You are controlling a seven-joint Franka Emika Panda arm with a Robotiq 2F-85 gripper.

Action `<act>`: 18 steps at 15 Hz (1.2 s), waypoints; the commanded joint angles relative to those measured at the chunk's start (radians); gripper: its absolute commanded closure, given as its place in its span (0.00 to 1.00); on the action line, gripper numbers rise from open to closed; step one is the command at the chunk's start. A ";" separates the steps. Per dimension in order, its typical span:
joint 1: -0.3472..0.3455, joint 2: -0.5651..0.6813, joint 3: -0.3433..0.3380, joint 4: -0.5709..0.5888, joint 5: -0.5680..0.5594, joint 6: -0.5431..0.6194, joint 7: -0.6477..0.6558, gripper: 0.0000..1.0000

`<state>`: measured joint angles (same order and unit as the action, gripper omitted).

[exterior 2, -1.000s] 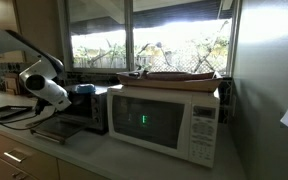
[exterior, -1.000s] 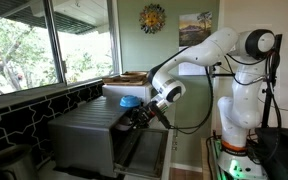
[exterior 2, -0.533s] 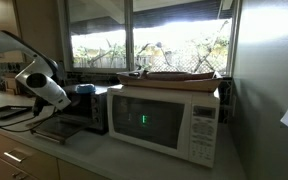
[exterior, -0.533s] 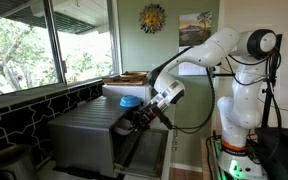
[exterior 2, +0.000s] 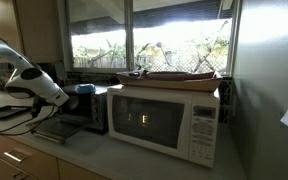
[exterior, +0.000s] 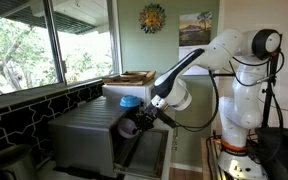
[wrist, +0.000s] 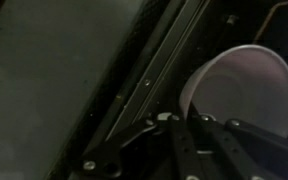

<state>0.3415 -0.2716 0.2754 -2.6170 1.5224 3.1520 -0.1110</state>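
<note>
the window (exterior: pixel 44 45) is the biggest thing here, with trees outside, and it runs along the back of the counter in both exterior views. next comes the white robot arm (exterior: pixel 234 60), bent forward and down over the counter; it also shows in an exterior view as a pale elbow (exterior 2: pixel 34 85). a white microwave (exterior 2: pixel 164 120) stands on the counter, its door panel glowing with small figures too blurred to read, and no brand shows on it. a flat wooden tray (exterior 2: pixel 179 75) lies on top of the microwave. just beside the microwave is a dark toaster oven (exterior: pixel 84 135) with its door (exterior 2: pixel 56 130) dropped open. a blue object (exterior: pixel 130 101) sits by the oven's top, near the arm's wrist. on the far wall hang a sun ornament (exterior: pixel 152 18) and a calendar.

the gripper (exterior: pixel 127 127) hangs at the oven's open front. in the wrist view the gripper (wrist: pixel 199 122) comes in from the bottom, and a pale cup (wrist: pixel 246 92) lies right at its fingertips, rim toward the camera, beside a dark diagonal metal rail (wrist: pixel 159 70). the jaws are nearly shut, pinching the cup.
</note>
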 commanded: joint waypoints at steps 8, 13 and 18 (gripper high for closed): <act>-0.257 -0.136 0.247 -0.173 -0.476 0.078 0.166 0.98; -0.387 -0.261 0.388 -0.161 -0.534 0.087 0.084 0.98; -0.463 -0.335 0.488 -0.133 -0.532 0.025 -0.042 0.98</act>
<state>-0.0546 -0.5291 0.6953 -2.7504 0.9938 3.2331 -0.0907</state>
